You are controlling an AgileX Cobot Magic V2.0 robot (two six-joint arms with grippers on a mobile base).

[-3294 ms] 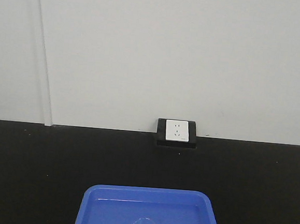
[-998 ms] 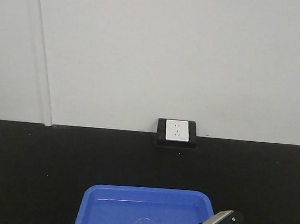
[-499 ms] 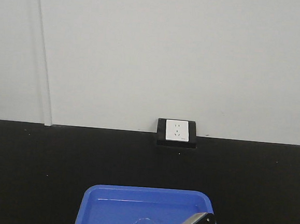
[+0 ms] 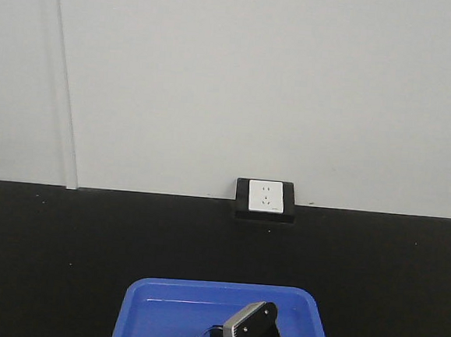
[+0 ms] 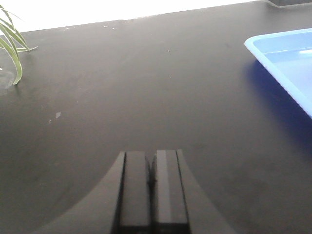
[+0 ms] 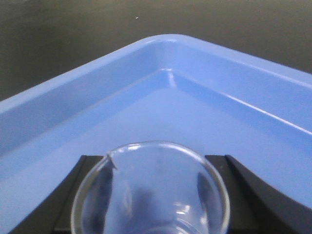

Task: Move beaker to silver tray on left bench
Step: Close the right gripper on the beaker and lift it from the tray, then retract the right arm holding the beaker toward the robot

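Inside the blue tray (image 6: 165, 44), about midway across its width, the beaker (image 6: 151, 192) stands upright between the spread fingers of the right gripper (image 6: 155, 163); contact with the glass cannot be confirmed. Recommended: close gently below the rim, then lift straight up, clear of the tray wall. Left gripper (image 5: 152, 163) hangs closed over the worktop (image 5: 122, 87); silver tray not in view.

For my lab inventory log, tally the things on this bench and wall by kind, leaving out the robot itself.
Trays: 1, the blue tray
Beakers: 1, the beaker in that tray
Sockets: 1, the wall socket
Plants: 1, the plant, only leaves showing
Total: 4
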